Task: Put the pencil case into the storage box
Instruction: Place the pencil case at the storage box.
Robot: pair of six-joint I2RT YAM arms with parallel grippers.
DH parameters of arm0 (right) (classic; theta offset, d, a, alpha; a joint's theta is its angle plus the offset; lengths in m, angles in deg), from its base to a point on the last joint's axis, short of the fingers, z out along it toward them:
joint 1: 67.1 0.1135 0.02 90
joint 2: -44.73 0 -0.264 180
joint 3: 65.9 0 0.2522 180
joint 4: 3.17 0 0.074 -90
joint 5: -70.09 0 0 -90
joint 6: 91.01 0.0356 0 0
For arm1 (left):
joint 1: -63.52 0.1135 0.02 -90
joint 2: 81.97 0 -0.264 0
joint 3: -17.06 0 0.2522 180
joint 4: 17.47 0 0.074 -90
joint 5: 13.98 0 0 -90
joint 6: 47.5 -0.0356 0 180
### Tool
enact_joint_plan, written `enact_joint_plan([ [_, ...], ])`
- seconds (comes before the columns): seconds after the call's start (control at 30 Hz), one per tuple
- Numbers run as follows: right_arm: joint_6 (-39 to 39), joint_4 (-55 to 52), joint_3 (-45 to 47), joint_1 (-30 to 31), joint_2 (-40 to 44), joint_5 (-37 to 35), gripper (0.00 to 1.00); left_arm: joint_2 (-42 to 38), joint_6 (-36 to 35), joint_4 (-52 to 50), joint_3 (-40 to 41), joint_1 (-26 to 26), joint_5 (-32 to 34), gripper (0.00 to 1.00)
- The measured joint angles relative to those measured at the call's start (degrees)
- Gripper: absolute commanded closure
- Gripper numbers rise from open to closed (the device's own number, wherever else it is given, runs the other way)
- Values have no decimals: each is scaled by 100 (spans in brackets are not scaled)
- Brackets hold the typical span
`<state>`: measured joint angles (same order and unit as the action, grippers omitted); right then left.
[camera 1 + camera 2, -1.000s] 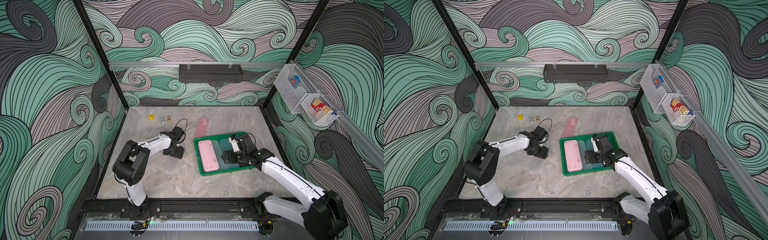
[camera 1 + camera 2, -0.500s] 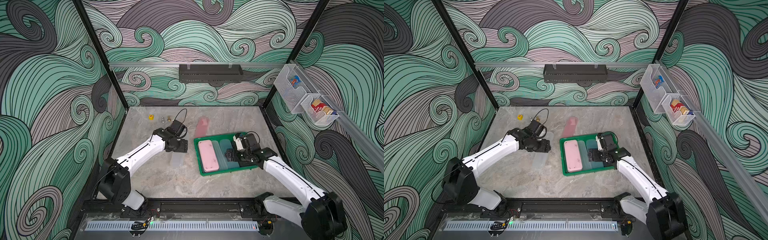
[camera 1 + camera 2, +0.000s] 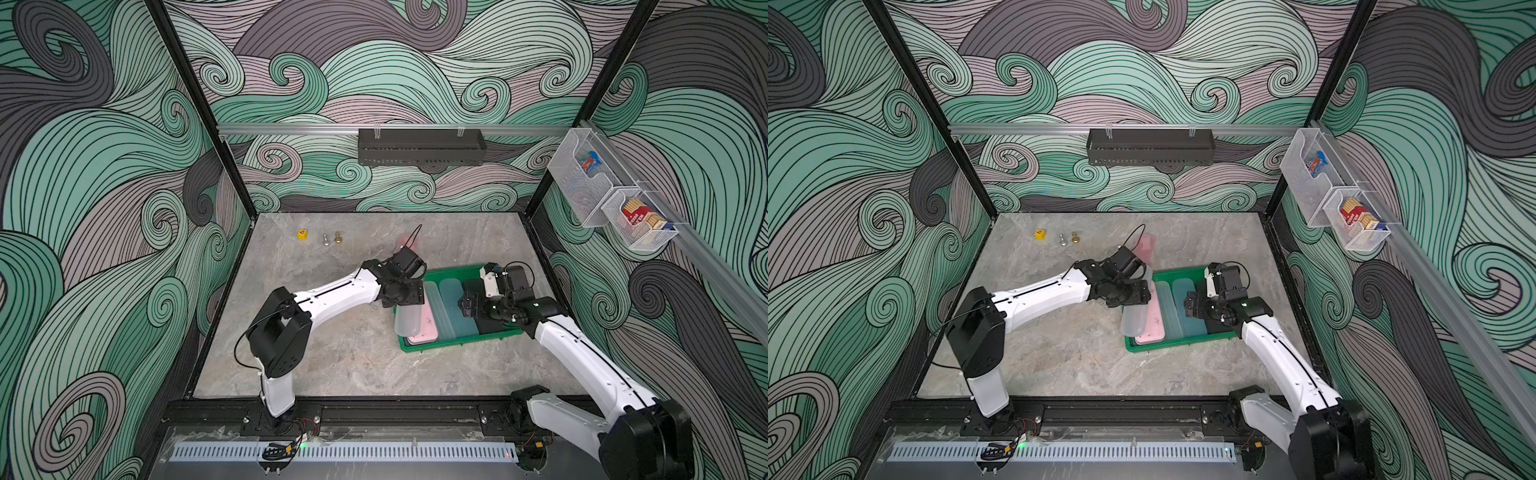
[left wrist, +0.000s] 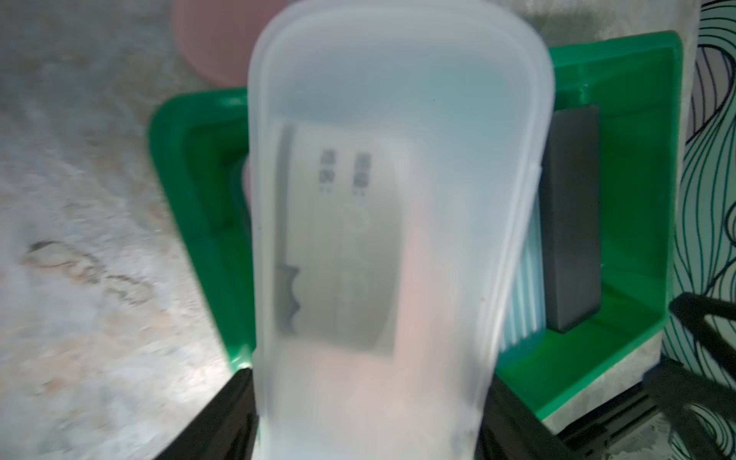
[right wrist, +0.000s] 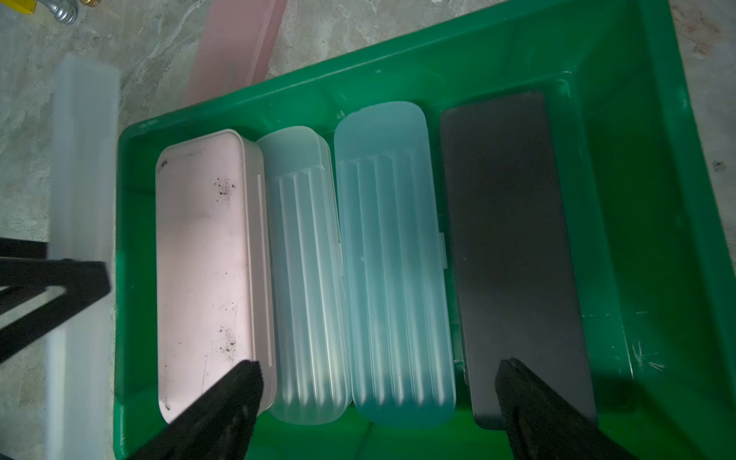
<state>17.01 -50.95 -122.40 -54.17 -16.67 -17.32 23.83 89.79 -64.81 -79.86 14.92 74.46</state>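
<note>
My left gripper (image 3: 405, 297) (image 3: 1131, 297) (image 4: 368, 398) is shut on a translucent white pencil case (image 3: 407, 320) (image 3: 1133, 320) (image 4: 398, 199), held over the left rim of the green storage box (image 3: 453, 343) (image 3: 1179, 343) (image 4: 621, 330) (image 5: 637, 199). The held case partly covers a pink case (image 5: 203, 259) lying in the box. Beside that one lie a clear case (image 5: 306, 278), a blue case (image 5: 394, 259) and a black case (image 5: 513, 239). My right gripper (image 3: 467, 305) (image 3: 1192, 307) (image 5: 378, 378) hangs open above the blue and black cases, holding nothing.
Another pink case (image 3: 405, 241) (image 5: 235, 44) lies on the table just behind the box. A yellow die (image 3: 303, 234) and two small metal pieces (image 3: 332, 239) sit at the back left. A black shelf (image 3: 422, 145) and wire baskets (image 3: 640, 224) hang on the walls.
My left arm has stretched out to the right, carrying the translucent case from the table's middle left to the box's left rim. My right gripper has stayed open over the box.
</note>
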Motion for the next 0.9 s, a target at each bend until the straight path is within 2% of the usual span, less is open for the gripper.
enact_joint_plan([
  [0.4, 39, -15, 210, -352, 315, 155, 5, 1534, 807, 669, -1722, -551, -17, 32],
  [0.53, 39, -20, 267, -507, 404, 240, 5, 1705, 997, 824, -1871, -638, 4, 31],
  [0.73, 39, -26, 299, -588, 450, 337, 5, 1720, 1169, 933, -1751, -678, 131, 13],
  [0.77, 37, -26, 299, -588, 450, 352, 5, 1709, 1172, 931, -1696, -678, 175, 3],
  [0.9, 37, -26, 299, -590, 450, 378, 5, 1578, 1178, 896, -1392, -678, 363, 1],
])
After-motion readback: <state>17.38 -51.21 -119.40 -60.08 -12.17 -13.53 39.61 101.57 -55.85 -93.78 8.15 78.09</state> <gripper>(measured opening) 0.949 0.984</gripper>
